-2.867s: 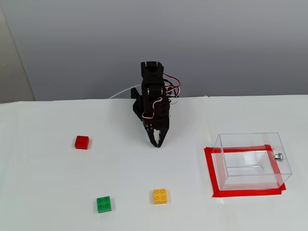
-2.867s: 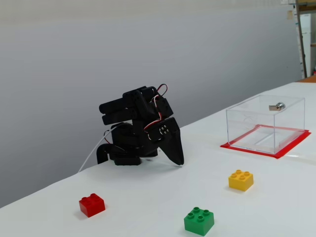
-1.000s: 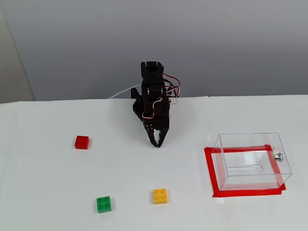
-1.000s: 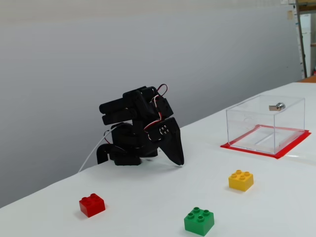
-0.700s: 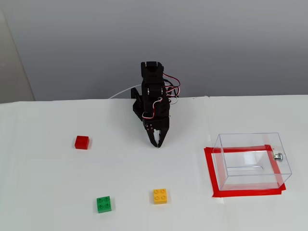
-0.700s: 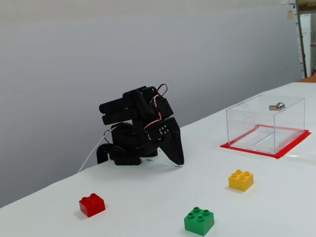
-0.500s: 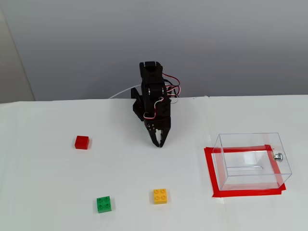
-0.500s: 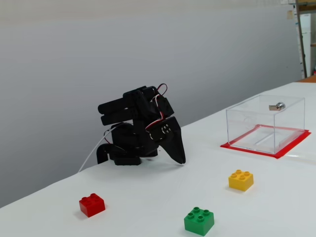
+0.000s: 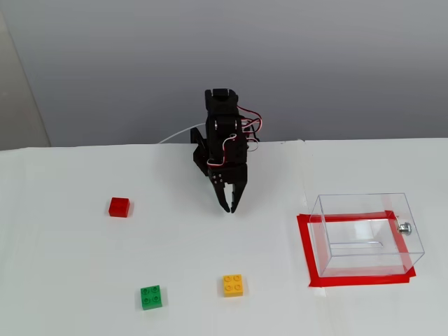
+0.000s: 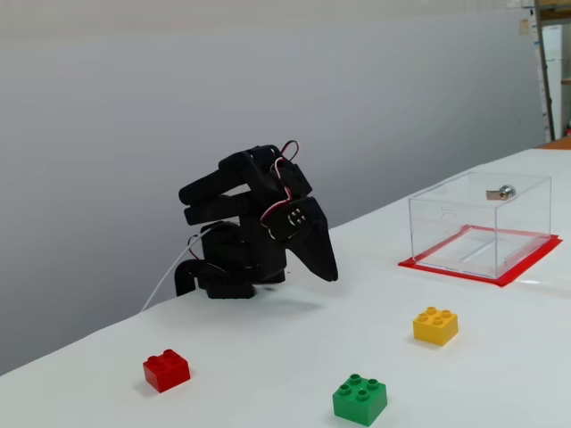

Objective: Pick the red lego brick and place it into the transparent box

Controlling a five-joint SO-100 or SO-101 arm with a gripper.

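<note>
Fixed view, from above and in front
Progress: no part of the task is judged done; the red lego brick [image 9: 119, 207] is seen lying on the white table [image 9: 70, 280], not grasped, and the transparent box [image 9: 365, 234] is shown empty.
Gripper: the gripper [image 9: 231, 207] is pointed down, folded close to the arm's base; its two fingers are drawn together at the tips and nothing is held.
Brick relative to gripper: the brick is placed well apart from the fingertips, to their left in this view and at about the same depth.
Box relative to gripper: the box is set inside a red tape rectangle [image 9: 311, 252], well apart on the opposite side, to the right and slightly nearer the camera.
Other bricks: a green brick [image 9: 151, 297] and a yellow brick [image 9: 233, 285] are seen nearer the camera than the gripper.

Fixed view, low and from the side
Progress: all steps are judged outstanding: approach, grasp, carry, release.
Gripper: the gripper [image 10: 330, 272] is seen just above the table, fingers together, empty.
Brick relative to gripper: the red lego brick [image 10: 166, 370] is shown to the left of the fingertips and nearer the camera, untouched.
Box relative to gripper: the transparent box [image 10: 477, 223] is seen far to the right, its silver knob [image 10: 501, 192] facing outward.
</note>
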